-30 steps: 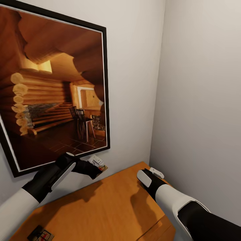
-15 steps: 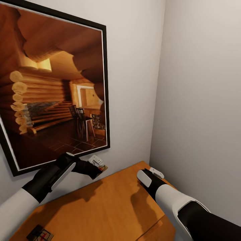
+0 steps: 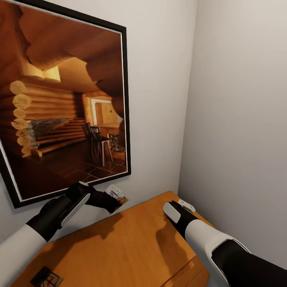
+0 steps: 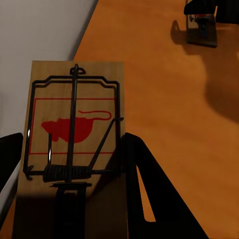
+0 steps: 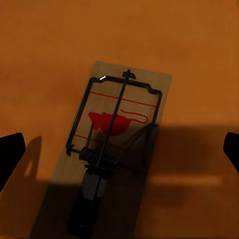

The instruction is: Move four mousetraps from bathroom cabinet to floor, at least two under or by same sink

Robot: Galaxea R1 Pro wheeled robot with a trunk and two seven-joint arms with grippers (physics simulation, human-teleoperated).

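Three mousetraps are in sight, all at the orange-brown cabinet (image 3: 131, 247), which sits in a corner below a large framed picture (image 3: 67, 107) of a log-cabin room.

The left gripper (image 3: 115, 199) is raised above the cabinet top, close to the wall (image 3: 159, 79). Its black fingers (image 4: 142, 184) are closed against the long sides of the held mousetrap (image 4: 74, 119), whose wire bar and red mouse mark face the wrist camera.

The right gripper (image 5: 119, 144) hovers low over the far corner of the cabinet top. Its jaws are spread wide and hold nothing. The second mousetrap (image 5: 119, 124) lies flat on the wood directly beneath it, in the gripper's shadow, and does not touch either finger.

The third mousetrap (image 3: 47, 278) lies on the near left edge of the cabinet top, well apart from both grippers.

In my judgement the risks are these. The left grip pinches only the board's thin edges, so a sharp turn toward the floor could let the board twist or slip out. The held trap is near the wall and the picture frame, and a careless swing could knock it loose. The right jaws must come down squarely, or closing them could push the flat board toward the wall instead of catching it. The third trap near the edge could be swept off by the left arm.
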